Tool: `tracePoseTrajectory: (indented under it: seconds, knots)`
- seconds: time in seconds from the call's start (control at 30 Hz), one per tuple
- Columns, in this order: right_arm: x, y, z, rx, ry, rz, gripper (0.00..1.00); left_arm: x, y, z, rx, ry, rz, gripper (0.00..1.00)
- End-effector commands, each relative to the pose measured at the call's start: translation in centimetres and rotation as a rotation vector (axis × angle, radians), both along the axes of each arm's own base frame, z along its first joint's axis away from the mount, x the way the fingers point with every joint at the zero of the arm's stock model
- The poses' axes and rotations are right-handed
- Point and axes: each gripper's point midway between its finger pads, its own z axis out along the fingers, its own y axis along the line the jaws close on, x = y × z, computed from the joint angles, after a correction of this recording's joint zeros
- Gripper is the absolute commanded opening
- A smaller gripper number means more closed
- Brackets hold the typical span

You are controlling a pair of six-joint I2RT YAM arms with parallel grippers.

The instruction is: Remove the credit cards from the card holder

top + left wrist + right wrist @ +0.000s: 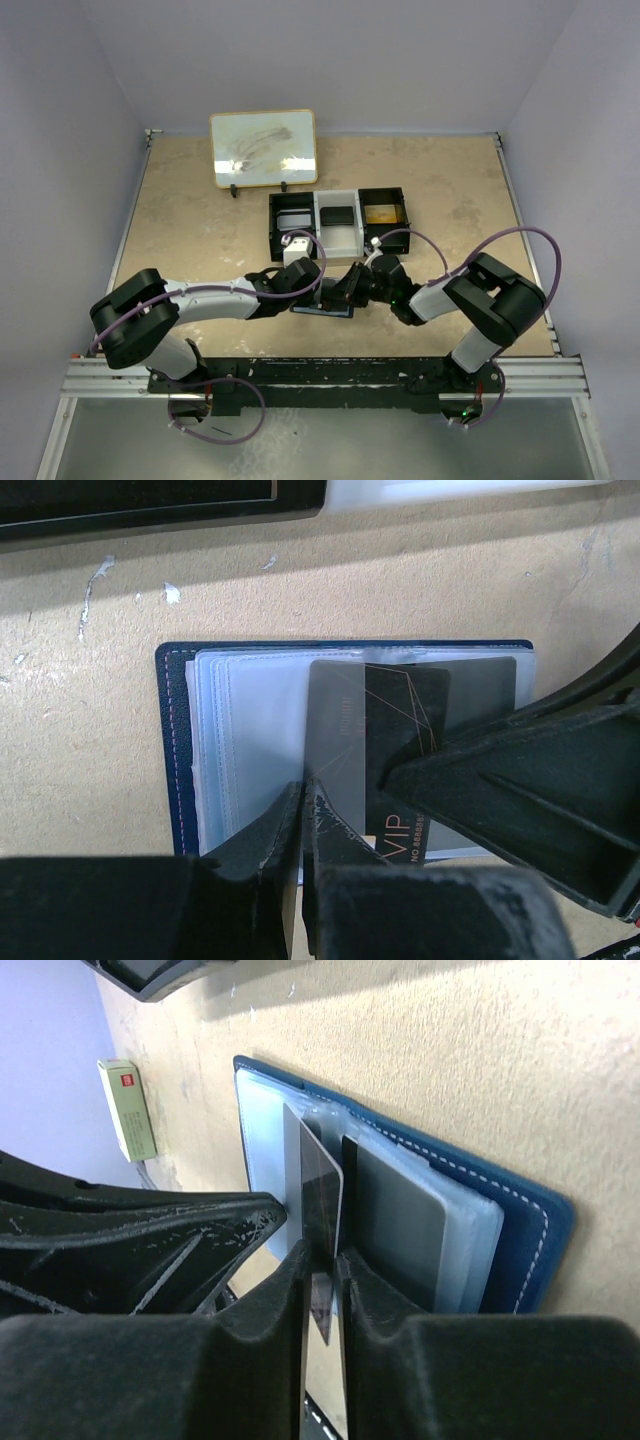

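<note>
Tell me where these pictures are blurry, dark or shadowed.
Top view: evenly lit and sharp, faint shadows on the table. Left wrist view: card holder crisp, left pincer a dark blur near the lens, shadow below the tray. Right wrist view: right pincer dark and soft, the card it pinches sharp.

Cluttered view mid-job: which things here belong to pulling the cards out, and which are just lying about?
Job:
card holder
VIP card
grey card in its sleeve

Lying about:
black tray
whiteboard
small box
</note>
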Motion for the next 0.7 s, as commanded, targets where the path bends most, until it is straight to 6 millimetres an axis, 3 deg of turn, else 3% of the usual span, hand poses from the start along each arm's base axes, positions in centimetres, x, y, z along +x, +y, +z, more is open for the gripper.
tracePoseTrajectory:
  seconds: [0.0,0.23,0.4,0.5,0.67]
  knots:
    - [0.7,0.9,1.1,0.058,-0.031,0.008,0.09,-1.3,2.3,-1.9,0.11,0.053,-0.018,0.01]
    - [0.3,-1.7,0.2,0.024,-0.028,-0.029,0.02,-1.4,2.8,-1.5,0.114,0.044,-0.008,0.01]
    - [-0.2,-2.3,-0.1,-0.026,-0.031,0.005,0.01,-1.1,2.7,-0.8,0.102,0.03,-0.003,0.03]
    - [-0.3,-2.3,0.3,-0.026,-0.045,0.014,0.02,-0.6,1.3,0.4,0.049,0.008,-0.026,0.12]
    - [0.0,-2.5,0.3,-0.057,-0.042,0.007,0.03,0.4,-2.2,4.3,-0.067,-0.066,-0.075,0.22]
